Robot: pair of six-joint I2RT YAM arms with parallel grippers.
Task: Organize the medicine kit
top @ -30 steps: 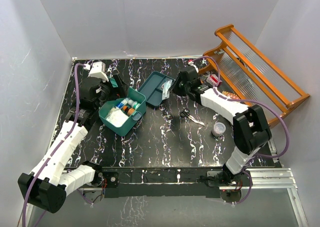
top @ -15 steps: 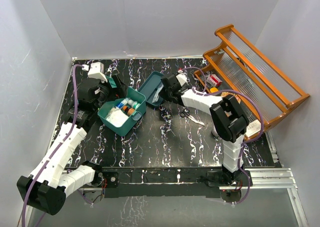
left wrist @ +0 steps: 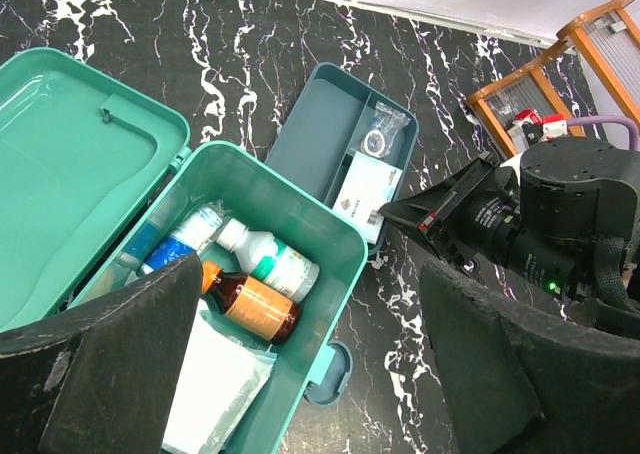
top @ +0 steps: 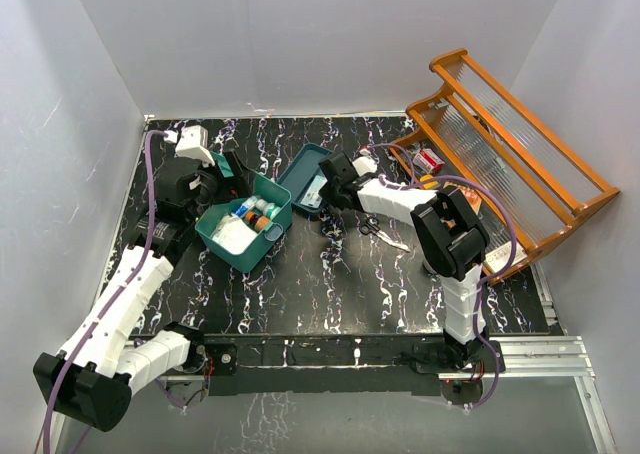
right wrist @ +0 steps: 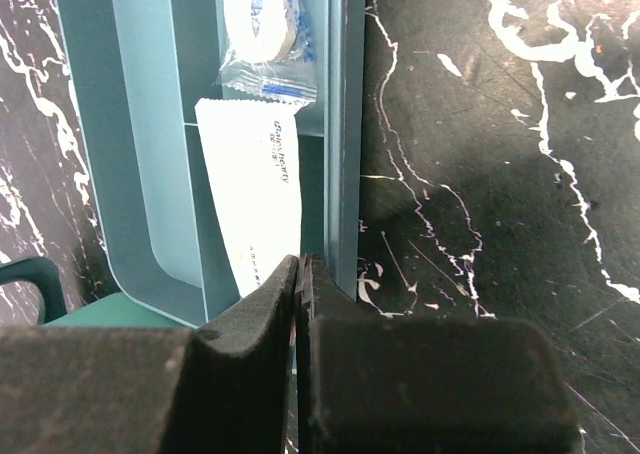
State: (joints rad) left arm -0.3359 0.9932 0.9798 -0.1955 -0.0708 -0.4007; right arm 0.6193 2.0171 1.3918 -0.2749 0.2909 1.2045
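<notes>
Black bench [top: 330, 274] veined with white marbling, teal-green rectangular plastic medicine kit box [top: 268, 242], darker teal flat divided tray [top: 303, 171], orange wooden rack [top: 449, 59], amber-brown bottle [left wrist: 250, 309]

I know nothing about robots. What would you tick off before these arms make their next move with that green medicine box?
1. Medicine kit lid open, contents reachable: ok.
2. Left tool open and empty, above the kit: ok.
3. Right tool shut, with its tip at the divided tray: ok.
4. White packet actually pinched by the right tool: cannot tell; the fingers hide the contact.
5. Space left in the kit beside the bottles: cannot tell from these views.
</notes>
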